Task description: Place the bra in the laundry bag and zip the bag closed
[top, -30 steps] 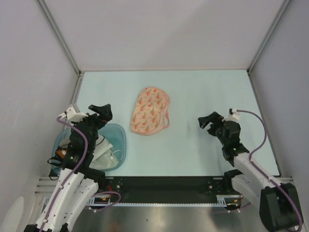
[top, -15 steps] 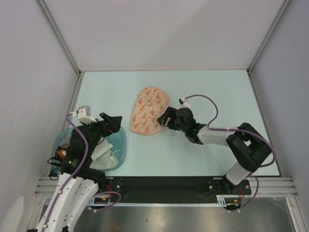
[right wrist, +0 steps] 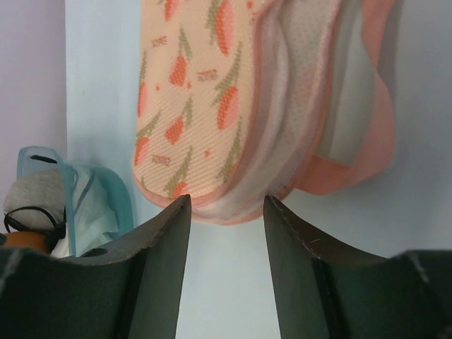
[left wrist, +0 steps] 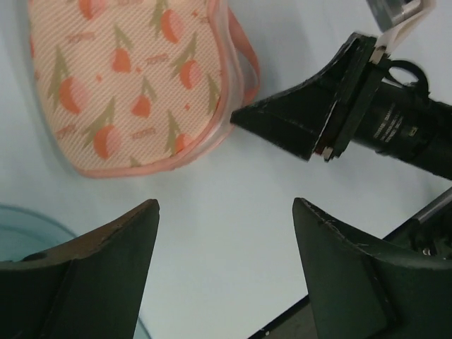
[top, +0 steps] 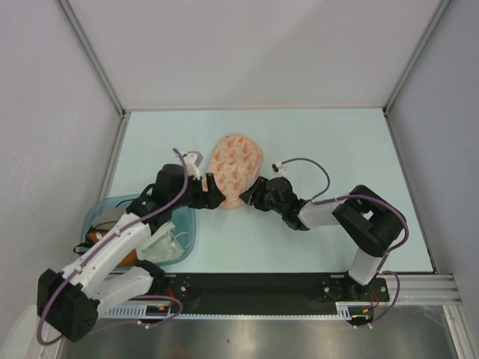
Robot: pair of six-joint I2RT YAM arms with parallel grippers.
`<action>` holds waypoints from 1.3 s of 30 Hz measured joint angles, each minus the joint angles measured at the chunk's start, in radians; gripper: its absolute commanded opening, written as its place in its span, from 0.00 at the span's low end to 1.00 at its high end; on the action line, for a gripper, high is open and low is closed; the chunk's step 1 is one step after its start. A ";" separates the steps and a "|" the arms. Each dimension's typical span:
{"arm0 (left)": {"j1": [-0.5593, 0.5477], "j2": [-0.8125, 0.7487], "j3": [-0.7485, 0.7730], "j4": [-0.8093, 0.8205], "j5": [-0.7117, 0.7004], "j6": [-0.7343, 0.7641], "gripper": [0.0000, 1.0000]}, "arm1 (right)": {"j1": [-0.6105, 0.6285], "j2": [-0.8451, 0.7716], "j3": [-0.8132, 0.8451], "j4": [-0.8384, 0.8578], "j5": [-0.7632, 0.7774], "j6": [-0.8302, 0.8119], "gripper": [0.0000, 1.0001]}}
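A pale blue-green table (top: 322, 142) fills the overhead view. Behind the left claw (left wrist: 224, 206), back toward that arm's base, sits a see-through teal tub (top: 185, 224). A sliver of the orange bra (top: 95, 238) shows on the tub's side farthest from the claw, mostly buried under a white garment (top: 161, 241). The peach laundry bag (top: 233, 168), printed with orange-red shapes, lies flat on the table just ahead of both claws, which face its near end from either side. The left claw's fingers are spread wide and empty, close to the bag but apart from it. The right claw (right wrist: 226, 200) is only about half open and empty, and its gap lines up with the bag's rim, where the halves gape slightly and pale lining shows. The bag looks light, soft and likely to slide if pushed, so pinching the top flap's rim seems best. The bra should be light and springy, so a cup edge looks a surer hold than its thin straps.
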 measured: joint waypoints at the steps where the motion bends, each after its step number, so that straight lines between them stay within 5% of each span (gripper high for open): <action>1: -0.033 0.042 0.035 -0.006 -0.023 0.018 0.81 | 0.000 0.000 -0.017 0.013 0.002 0.006 0.50; 6: -0.125 0.313 0.250 -0.010 -0.103 0.104 0.64 | -0.016 -0.007 -0.118 0.068 -0.006 0.040 0.50; 17: -0.174 0.906 0.651 -0.029 -0.243 0.174 0.60 | -0.120 -0.093 -0.247 0.116 -0.103 0.064 0.42; 20: -0.195 1.013 0.744 -0.045 -0.298 0.174 0.51 | -0.120 -0.104 -0.251 0.117 -0.121 0.064 0.42; 31: -0.222 1.168 0.904 -0.104 -0.422 0.179 0.21 | -0.122 -0.101 -0.251 0.127 -0.180 0.064 0.42; 34: -0.222 1.179 0.914 -0.126 -0.433 0.181 0.00 | -0.128 -0.093 -0.251 0.143 -0.197 0.064 0.42; 39: -0.222 1.180 0.918 -0.151 -0.442 0.183 0.00 | -0.148 -0.072 -0.251 0.167 -0.230 0.065 0.46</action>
